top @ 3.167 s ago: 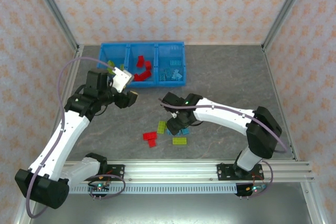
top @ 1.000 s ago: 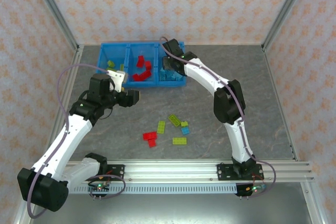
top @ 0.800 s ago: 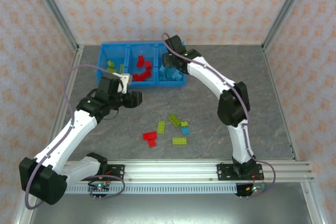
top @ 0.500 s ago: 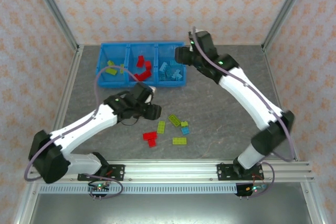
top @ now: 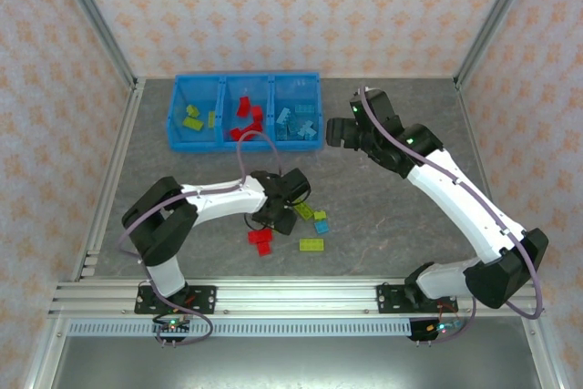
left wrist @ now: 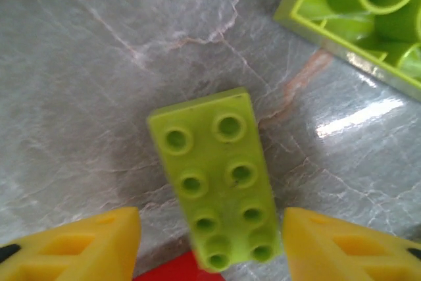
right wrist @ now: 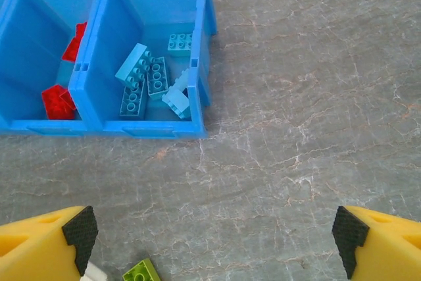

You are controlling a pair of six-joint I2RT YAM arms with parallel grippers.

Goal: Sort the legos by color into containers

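The left claw (left wrist: 210, 247), having swung down from beside the blue bin tray (top: 196, 144) at 11 o'clock, is hovering with fingers spread wide either side of a lime brick (left wrist: 217, 176) in the loose pile near the centre of the table (top: 383, 216). The right claw (right wrist: 212, 231), also wide and empty, is pulling back toward 3 o'clock after visiting the tray's rightmost compartment, where light blue bricks (right wrist: 146, 80) are lying. A lime pick looks next, while red bricks (top: 260, 240) are waiting at 6 o'clock.
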